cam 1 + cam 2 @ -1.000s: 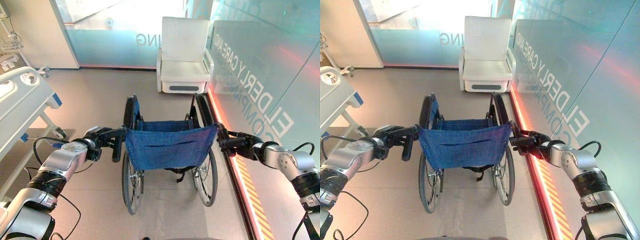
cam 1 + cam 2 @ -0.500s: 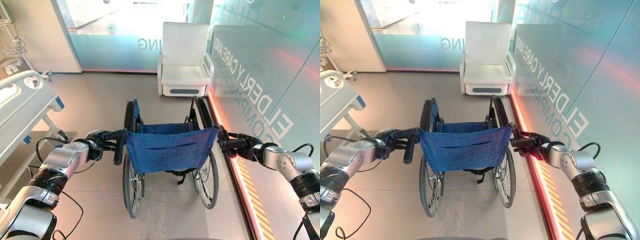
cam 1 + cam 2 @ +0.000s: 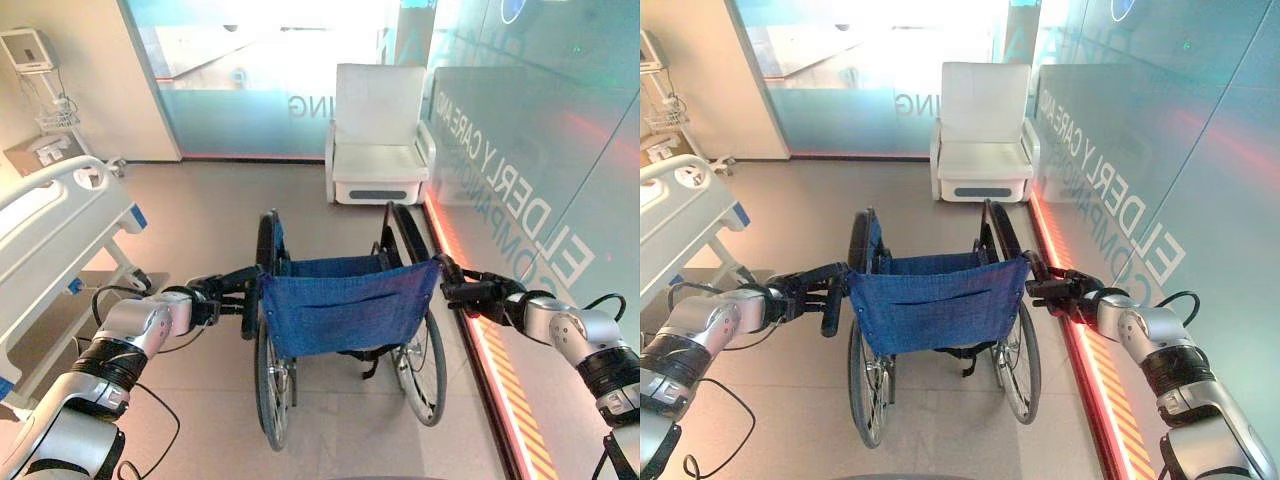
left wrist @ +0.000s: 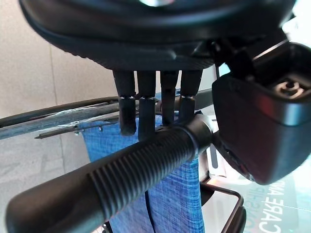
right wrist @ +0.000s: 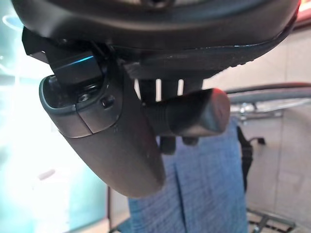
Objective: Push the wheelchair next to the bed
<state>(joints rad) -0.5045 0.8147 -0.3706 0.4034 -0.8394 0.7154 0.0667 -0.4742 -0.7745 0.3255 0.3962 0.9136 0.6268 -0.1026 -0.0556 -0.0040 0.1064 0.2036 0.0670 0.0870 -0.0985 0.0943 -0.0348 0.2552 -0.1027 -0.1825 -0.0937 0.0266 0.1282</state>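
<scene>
Wheelchair (image 3: 345,315) no farther forward, hands gripping.

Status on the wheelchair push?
Left hand and right hand shut on the push handles. Wheelchair short of the bed. White armchair ahead.

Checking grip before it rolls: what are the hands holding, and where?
The wheelchair, by its push handles: left hand on the left, right hand on the right.
</scene>
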